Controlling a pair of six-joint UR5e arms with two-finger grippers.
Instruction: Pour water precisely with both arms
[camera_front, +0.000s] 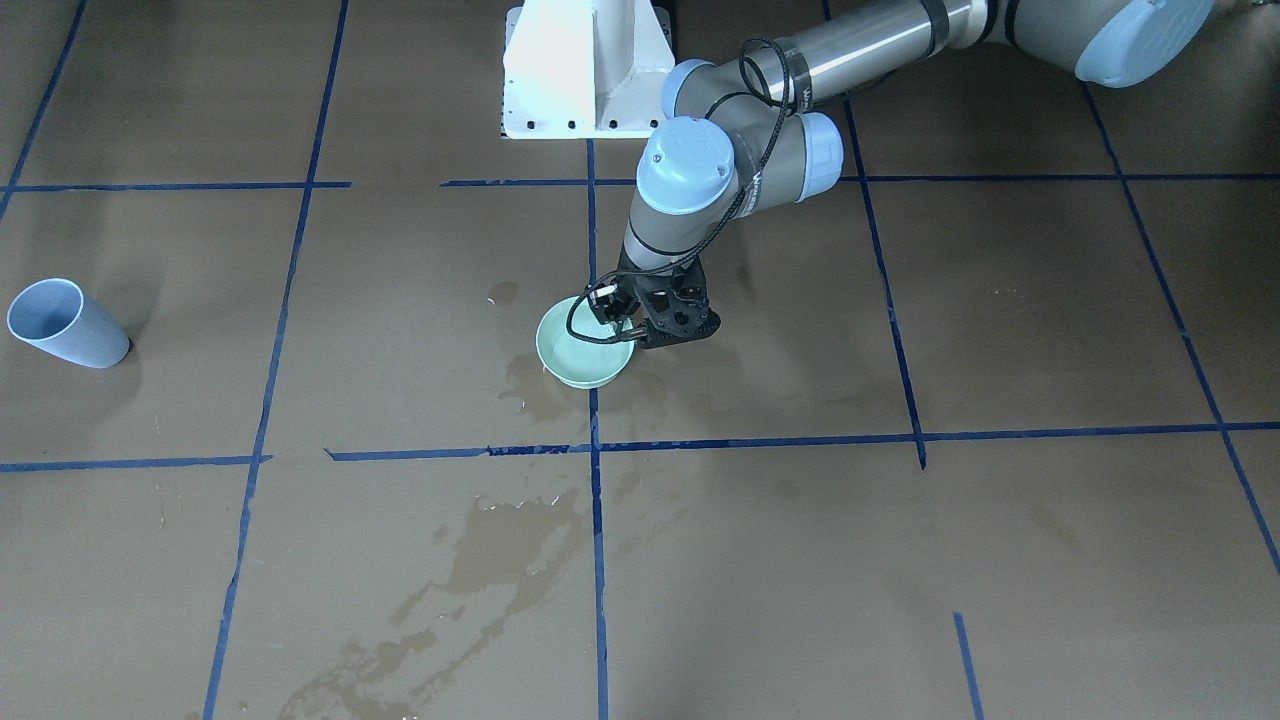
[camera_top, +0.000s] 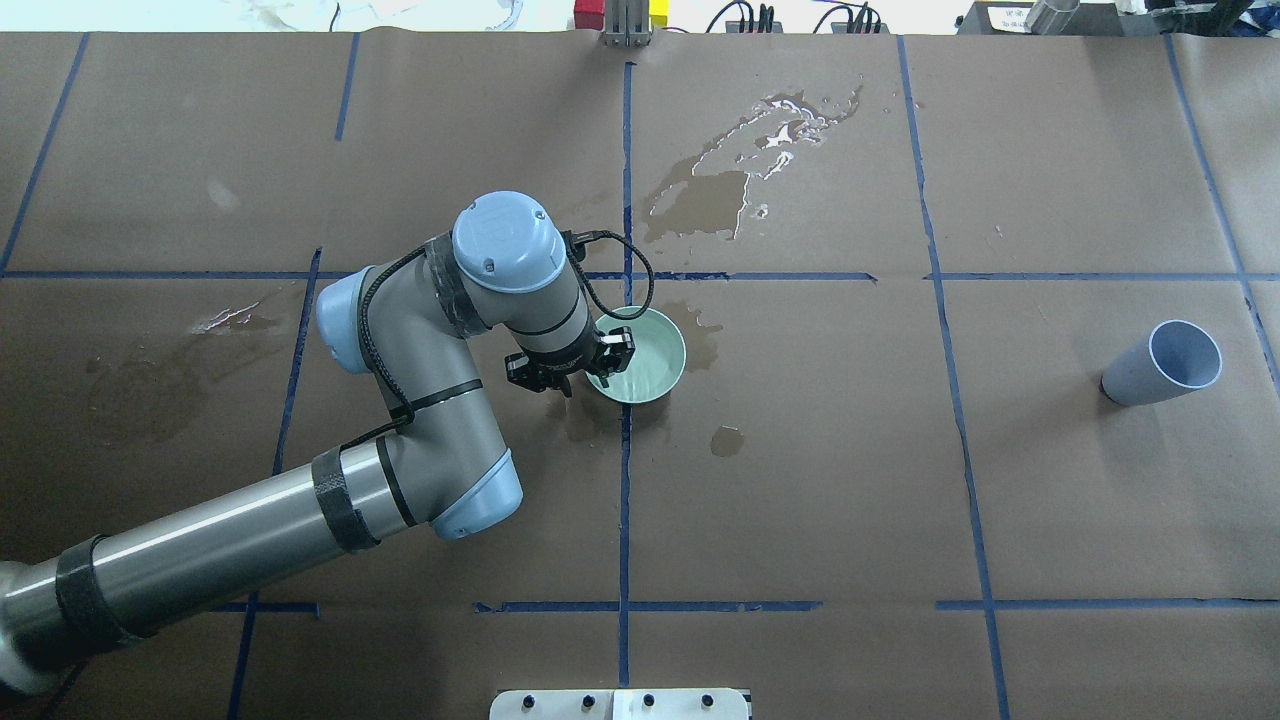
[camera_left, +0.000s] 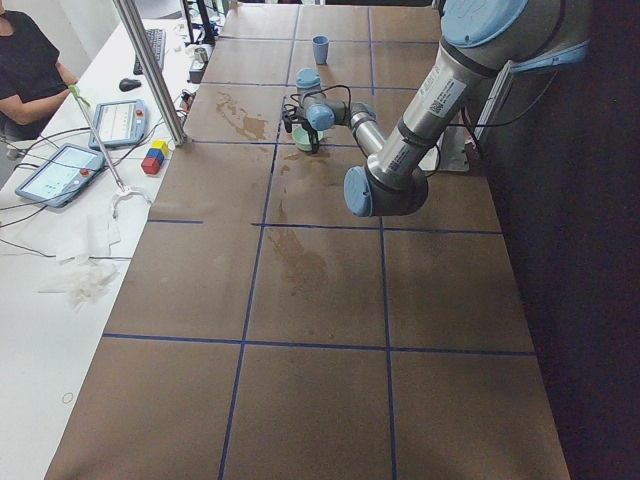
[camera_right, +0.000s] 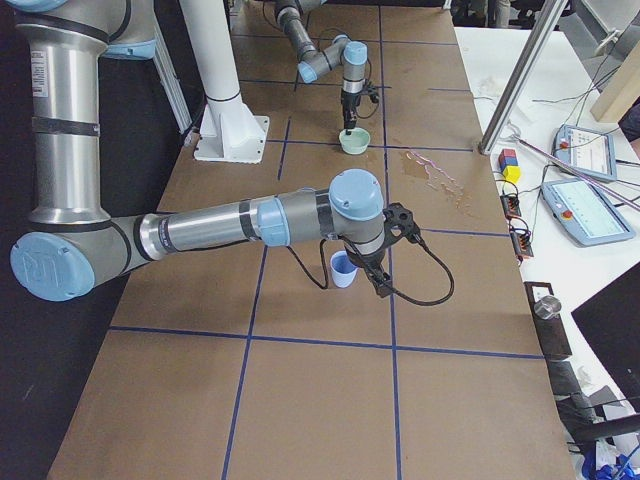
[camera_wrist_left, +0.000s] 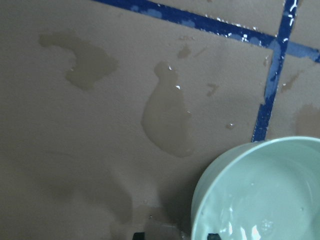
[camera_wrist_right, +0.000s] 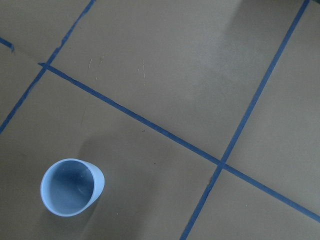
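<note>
A pale green bowl (camera_front: 585, 352) (camera_top: 648, 362) (camera_wrist_left: 260, 190) sits on the brown paper at the table's middle. It holds water (camera_wrist_left: 250, 220), seen as a faint glinting sheen. My left gripper (camera_front: 628, 336) (camera_top: 603, 362) (camera_wrist_left: 182, 235) stands at the bowl's rim, one fingertip inside and one outside, closing on it. A light blue cup (camera_front: 65, 325) (camera_top: 1165, 362) (camera_wrist_right: 70, 187) (camera_right: 343, 268) stands open-mouthed far off on my right side. My right gripper (camera_right: 380, 282) hovers right beside the cup, shown only in the exterior right view, and it is open.
Dark wet stains (camera_front: 510, 560) (camera_top: 720, 190) (camera_wrist_left: 167, 120) spread beyond and around the bowl. The white pedestal (camera_front: 585, 70) stands at the robot's edge. A side table with tablets (camera_left: 60, 170), coloured blocks (camera_left: 155, 157), a metal post and a seated person runs along the far edge.
</note>
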